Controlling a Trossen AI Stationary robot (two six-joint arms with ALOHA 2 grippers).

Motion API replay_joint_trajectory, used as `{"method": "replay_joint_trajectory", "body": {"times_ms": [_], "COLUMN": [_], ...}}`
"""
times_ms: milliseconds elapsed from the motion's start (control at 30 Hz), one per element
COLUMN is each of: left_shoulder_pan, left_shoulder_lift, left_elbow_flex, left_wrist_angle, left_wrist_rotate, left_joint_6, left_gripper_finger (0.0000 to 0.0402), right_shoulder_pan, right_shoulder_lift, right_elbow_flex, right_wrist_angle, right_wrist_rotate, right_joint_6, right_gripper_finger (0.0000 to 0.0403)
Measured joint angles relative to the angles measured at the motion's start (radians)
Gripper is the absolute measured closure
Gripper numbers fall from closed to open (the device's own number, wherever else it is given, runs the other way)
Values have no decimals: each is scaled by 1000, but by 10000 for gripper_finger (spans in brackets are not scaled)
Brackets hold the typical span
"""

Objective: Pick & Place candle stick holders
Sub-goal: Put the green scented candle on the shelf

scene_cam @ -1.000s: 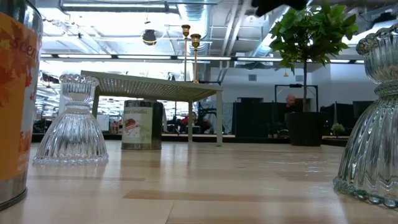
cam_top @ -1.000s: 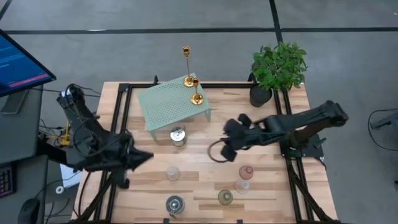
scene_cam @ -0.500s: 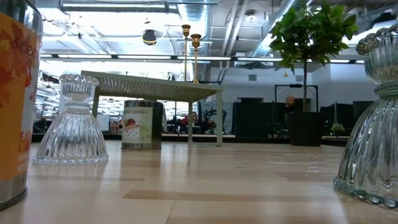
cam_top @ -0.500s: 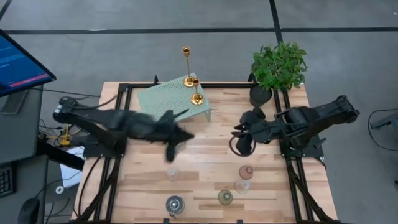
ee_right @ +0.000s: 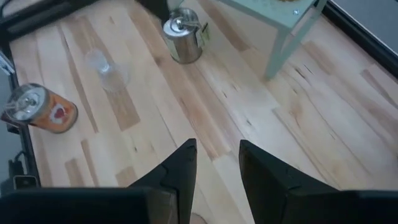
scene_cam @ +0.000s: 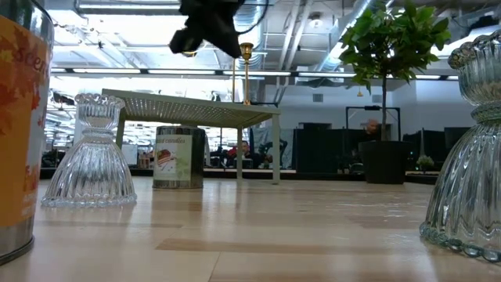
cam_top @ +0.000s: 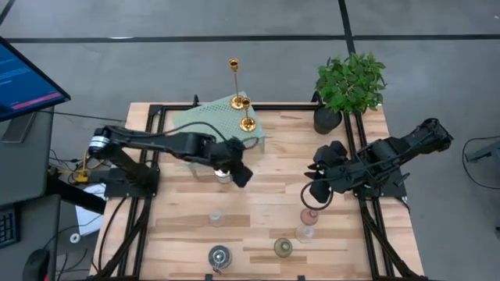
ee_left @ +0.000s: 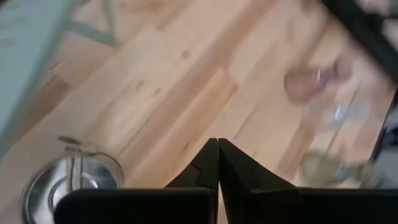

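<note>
Your left arm reaches over the middle of the table; your right arm hangs at the right side.

Your left gripper has its fingers pressed fully together and holds nothing; it sits just beside the silvery metal tin that stands in front of the mint-green perforated metal rack. Your right gripper has its fingers parted a little with nothing between them, above the bare wood near the pink glass holder. The two shiny gold candlesticks stand on the rack's far corner. The clear ribbed glass holder, the greenish glass holder and the orange-labelled tin stay near the front edge.
</note>
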Motion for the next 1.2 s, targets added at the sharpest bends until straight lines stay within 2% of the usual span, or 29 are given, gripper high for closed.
{"method": "replay_joint_trajectory", "body": {"times_ms": [233, 433, 500, 667, 933, 1200], "left_shoulder_pan": [-87, -95, -95, -92, -92, -98], "left_shoulder_lift": [67, 156, 181, 191, 235, 334], "left_elbow_flex": [0, 124, 168, 204, 206, 205], "left_wrist_angle": [-47, -335, -383, -392, -403, -465], "left_wrist_rotate": [4, -6, -14, -13, 13, -12], "left_joint_6": [205, 185, 197, 198, 187, 254], "left_gripper_finger": [398, 398, 395, 363, 280, 268], "right_shoulder_pan": [-2, -2, -2, -2, -16, -75], "right_shoulder_lift": [1, 1, 1, 1, 1, 2], "right_elbow_flex": [0, 0, 0, 0, 0, 0], "right_wrist_angle": [-1, 2, 4, 12, 31, 41], "right_wrist_rotate": [-4, -37, -60, -90, -148, -273], "right_joint_6": [-15, -19, -18, -18, -18, 17], "right_gripper_finger": [292, 292, 292, 292, 292, 292]}}
